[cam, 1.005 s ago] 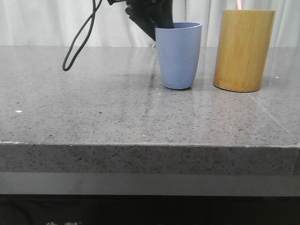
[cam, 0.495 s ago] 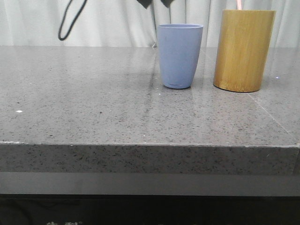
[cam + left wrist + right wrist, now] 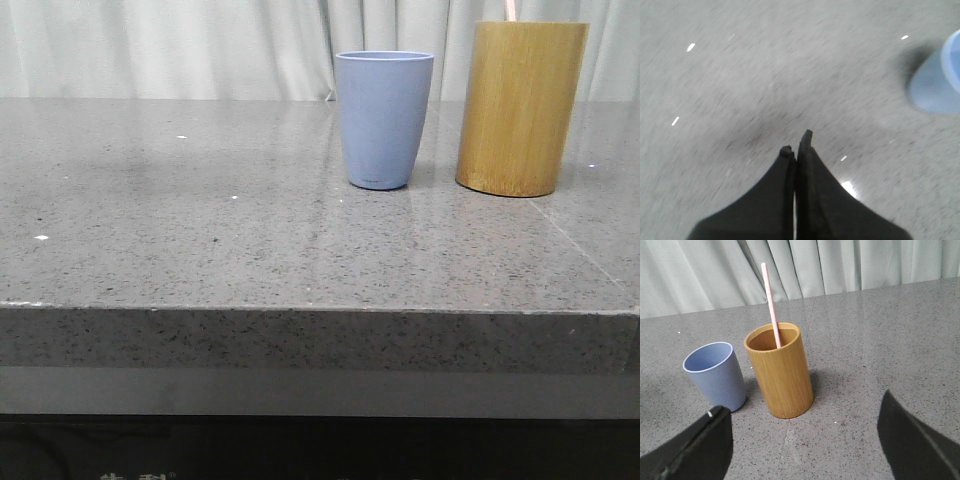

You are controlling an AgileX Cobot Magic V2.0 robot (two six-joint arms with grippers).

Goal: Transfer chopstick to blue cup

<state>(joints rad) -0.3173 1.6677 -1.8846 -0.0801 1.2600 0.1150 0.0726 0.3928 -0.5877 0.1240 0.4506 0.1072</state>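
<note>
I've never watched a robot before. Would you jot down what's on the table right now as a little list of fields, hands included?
blue cup: upright on the grey table, looks empty
bamboo holder: upright, close beside the blue cup
chopstick: pale pink, standing in the bamboo holder, leaning on its rim
left gripper: shut, holding nothing, above the table
right gripper: open wide, facing the bamboo holder, holding nothing
task: not yet done

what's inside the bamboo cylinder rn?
One pale pink chopstick stands in the bamboo cylinder, leaning on the rim, its upper part sticking out. Its lower end and the cylinder's bottom are hidden by the wall. The blue cup beside it looks empty.
</note>
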